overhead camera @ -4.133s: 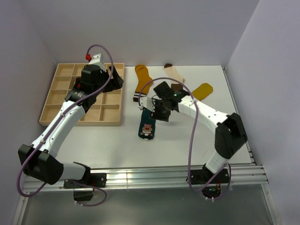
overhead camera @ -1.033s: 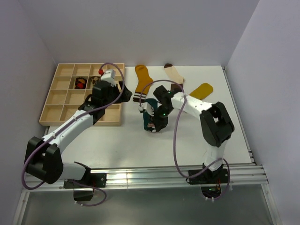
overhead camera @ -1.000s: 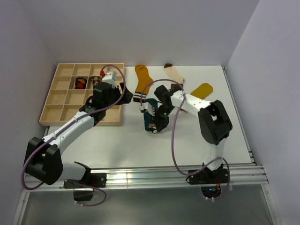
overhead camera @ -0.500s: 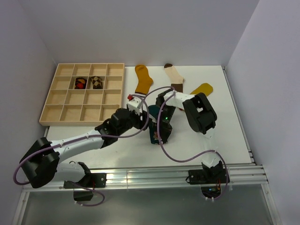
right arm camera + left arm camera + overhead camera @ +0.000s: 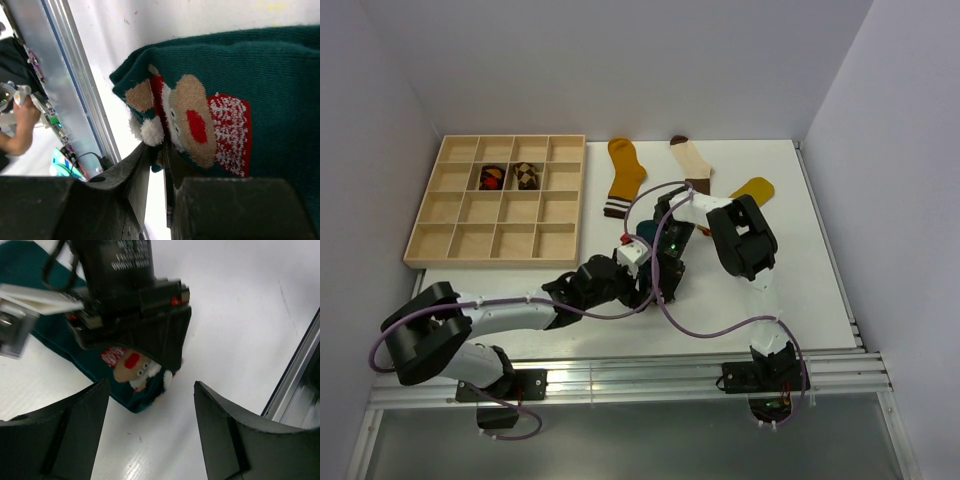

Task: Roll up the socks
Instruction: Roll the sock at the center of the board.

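Socks (image 5: 625, 175): four loose, two rolled in tray (image 5: 490, 264).

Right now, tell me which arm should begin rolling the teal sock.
Right: the right end effector pinches the teal sock at its end. The left end effector hangs open close by, holding nothing.

My fingers (image 5: 55, 435) are black. The teal sock (image 5: 280, 65) carries a tan face with a red nose, a white pompom and a red patch flecked white. The mustard sock (image 5: 625, 170) has a brown-and-white striped cuff; the cream sock (image 5: 691, 160), brown bands. The bench (image 5: 820, 290) is white.
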### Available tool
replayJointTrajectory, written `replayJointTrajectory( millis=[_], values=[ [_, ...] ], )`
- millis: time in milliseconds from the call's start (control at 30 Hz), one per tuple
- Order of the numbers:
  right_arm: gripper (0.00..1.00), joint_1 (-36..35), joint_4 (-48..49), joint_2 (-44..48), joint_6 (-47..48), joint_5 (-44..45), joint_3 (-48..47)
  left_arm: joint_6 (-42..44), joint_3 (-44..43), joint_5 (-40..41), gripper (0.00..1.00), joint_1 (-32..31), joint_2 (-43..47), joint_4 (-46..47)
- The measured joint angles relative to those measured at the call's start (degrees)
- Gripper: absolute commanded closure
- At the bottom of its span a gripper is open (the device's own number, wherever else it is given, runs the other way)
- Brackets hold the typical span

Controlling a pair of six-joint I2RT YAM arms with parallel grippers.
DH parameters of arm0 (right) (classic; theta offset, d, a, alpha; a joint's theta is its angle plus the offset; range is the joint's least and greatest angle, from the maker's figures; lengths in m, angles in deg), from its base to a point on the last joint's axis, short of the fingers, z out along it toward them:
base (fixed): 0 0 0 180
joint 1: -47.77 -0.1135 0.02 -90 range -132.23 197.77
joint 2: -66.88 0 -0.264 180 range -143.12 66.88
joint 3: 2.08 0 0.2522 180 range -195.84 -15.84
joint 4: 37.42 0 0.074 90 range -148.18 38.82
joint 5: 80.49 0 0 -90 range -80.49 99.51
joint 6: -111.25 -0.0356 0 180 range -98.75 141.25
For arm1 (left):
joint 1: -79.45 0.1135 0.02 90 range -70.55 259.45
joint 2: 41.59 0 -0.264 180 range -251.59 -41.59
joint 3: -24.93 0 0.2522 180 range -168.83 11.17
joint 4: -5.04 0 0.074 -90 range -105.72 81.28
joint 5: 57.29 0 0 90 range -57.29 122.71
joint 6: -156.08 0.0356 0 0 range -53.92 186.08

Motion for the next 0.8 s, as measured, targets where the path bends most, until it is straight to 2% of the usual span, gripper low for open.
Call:
replayJointTrajectory(
  millis=[400,800],
  values=[
    [0.79,0.24,1.25,0.00,-3.06,-0.15,0.09,-0.09,-0.15,-2.86,0.27,-0.52,-11.41,6.69],
    [0.81,1.75,1.40,-0.02,-4.33,-1.49,-0.61,-3.78,0.33,-9.94,0.29,5.68,-15.32,15.39]
  ],
)
